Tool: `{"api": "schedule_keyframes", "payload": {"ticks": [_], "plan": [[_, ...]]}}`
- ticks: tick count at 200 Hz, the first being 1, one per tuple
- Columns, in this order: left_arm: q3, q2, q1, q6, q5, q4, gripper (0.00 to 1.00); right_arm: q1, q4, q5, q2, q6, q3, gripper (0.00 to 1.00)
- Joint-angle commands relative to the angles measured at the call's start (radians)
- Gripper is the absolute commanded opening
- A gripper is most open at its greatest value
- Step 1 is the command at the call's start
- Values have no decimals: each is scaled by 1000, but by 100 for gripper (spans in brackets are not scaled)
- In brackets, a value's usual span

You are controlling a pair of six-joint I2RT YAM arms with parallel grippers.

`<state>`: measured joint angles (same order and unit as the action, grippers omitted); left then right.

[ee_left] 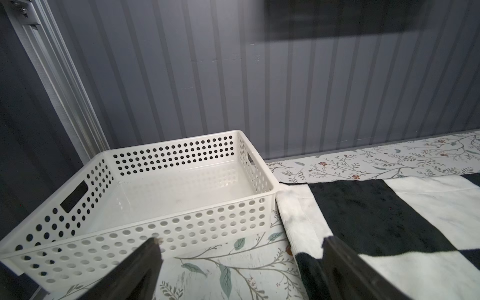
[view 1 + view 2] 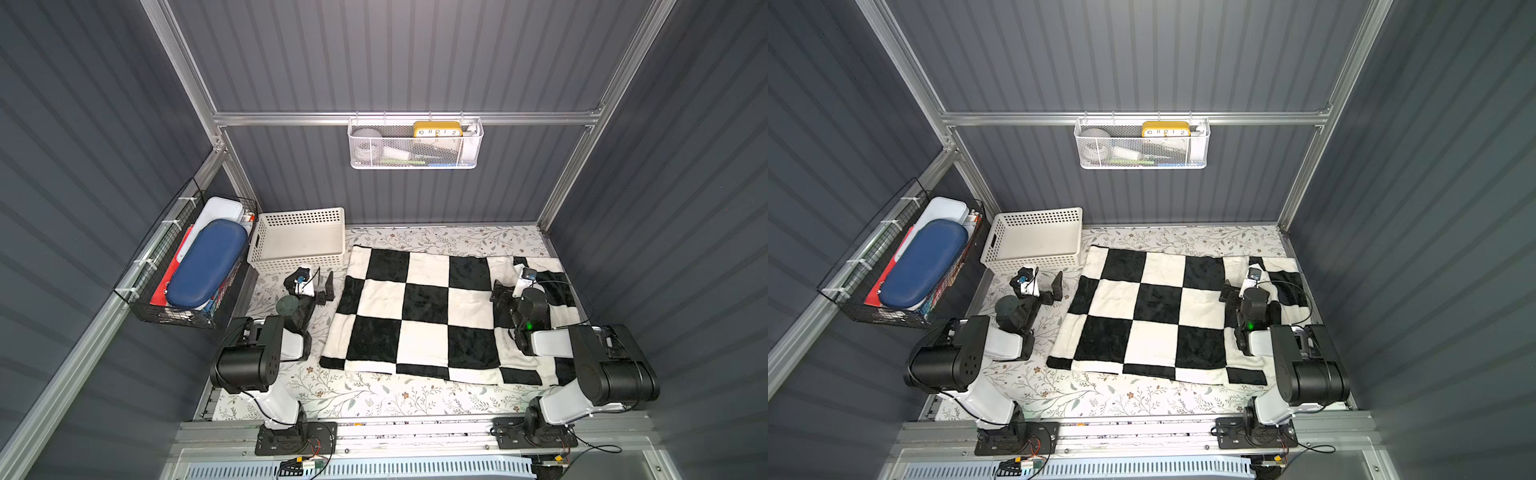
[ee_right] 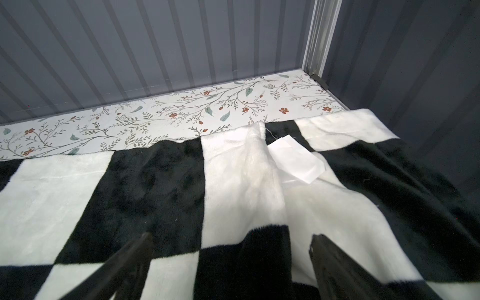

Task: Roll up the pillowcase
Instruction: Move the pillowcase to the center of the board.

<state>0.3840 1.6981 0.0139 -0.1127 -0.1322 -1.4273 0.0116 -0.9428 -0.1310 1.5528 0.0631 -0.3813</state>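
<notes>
The pillowcase (image 2: 424, 316) lies flat, long axis crosswise; right tool (image 3: 231, 239), apart, over one end, left tool (image 1: 239, 244), apart, beside the other.

Overhead pair, wrist close-ups, pillowcase (image 2: 424, 309) shared

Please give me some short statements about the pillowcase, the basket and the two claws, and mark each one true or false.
1. The pillowcase lies spread out, not rolled. True.
2. The basket holds a cloth. False: it is empty.
3. Both the left claw and the right claw are open. True.
4. The left claw grips the pillowcase. False: it holds nothing.
5. The clock lies in the basket. False: it sits in the wall rack.
</notes>
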Motion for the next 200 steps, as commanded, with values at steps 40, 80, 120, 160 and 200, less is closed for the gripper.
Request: {"api": "schedule_keyframes", "payload": {"ticks": [40,80,120,160,200], "plan": [[11,3,-3,4,-15,-1,99,1,-17,1,12,2,7,99],[11,3,-3,3,-16,-1,99,1,-17,2,12,3,7,99],[10,2,-3,4,-16,-3,100,1,-19,0,12,4,9,99],[10,2,-3,3,-17,-4,99,1,-24,2,12,3,9,99],[27,-55,3,-17,52,78,99,-22,29,-92,-29,1,-8,99]]}}
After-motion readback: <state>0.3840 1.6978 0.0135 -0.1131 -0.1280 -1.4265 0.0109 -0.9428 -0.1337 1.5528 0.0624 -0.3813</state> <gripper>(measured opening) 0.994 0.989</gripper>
